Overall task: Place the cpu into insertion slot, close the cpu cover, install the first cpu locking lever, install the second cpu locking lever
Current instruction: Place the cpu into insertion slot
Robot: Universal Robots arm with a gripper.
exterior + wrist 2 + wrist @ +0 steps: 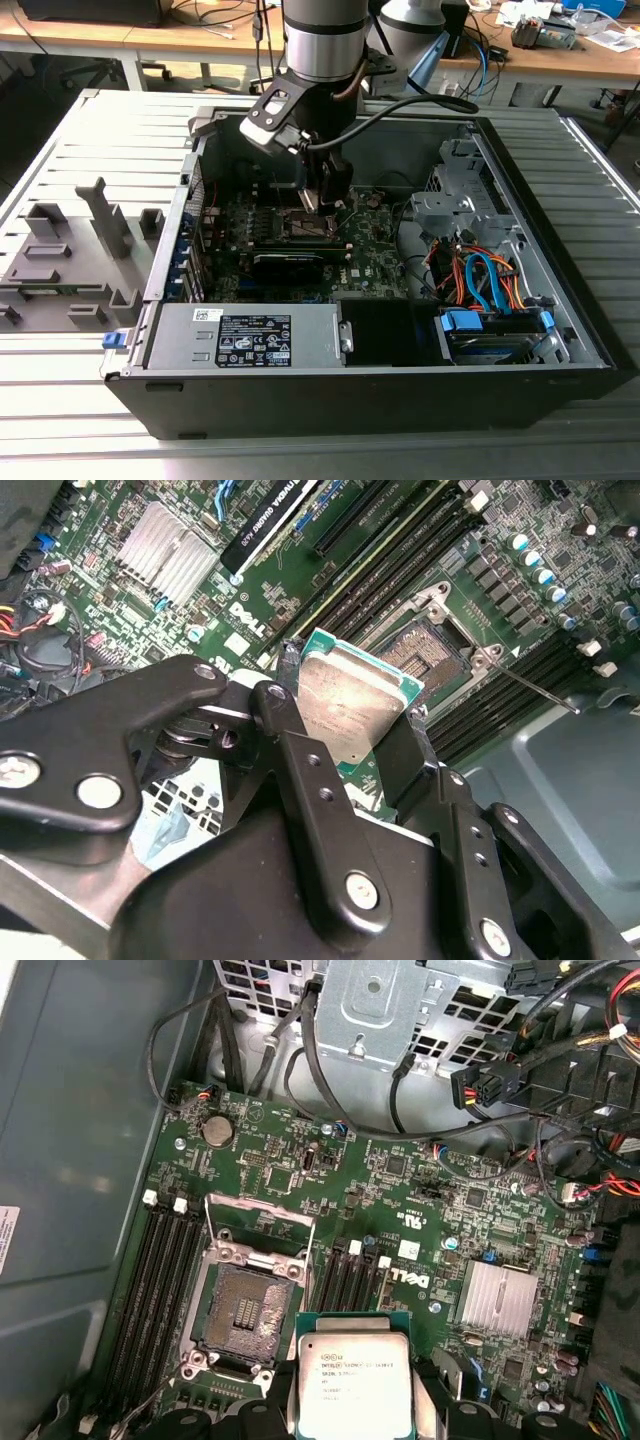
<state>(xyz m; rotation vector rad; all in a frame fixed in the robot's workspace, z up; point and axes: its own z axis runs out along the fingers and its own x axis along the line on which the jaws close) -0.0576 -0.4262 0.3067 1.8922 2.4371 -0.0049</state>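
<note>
My gripper (350, 720) is shut on the cpu (352, 705), a square chip with a dull silver top and a green edge, gripped by two opposite sides. In the first wrist view the cpu (352, 1380) hangs beside and above the insertion slot (240, 1310), a square black socket with bare contacts. The cpu cover (260, 1214) stands swung open at the socket's far edge. A thin locking lever (530, 685) sticks out beside the insertion slot (425, 650). In the exterior view the gripper (318, 200) hovers low over the green motherboard (365, 250) inside the open case.
Black memory slots (160, 1270) flank the socket. A finned heatsink (497, 1298) and a black graphics card (290, 262) lie nearby. The power supply (250, 335), drive cage (440, 210) and coloured cables (480, 280) crowd the case. A grey fixture (70, 260) stands at the exterior view's left.
</note>
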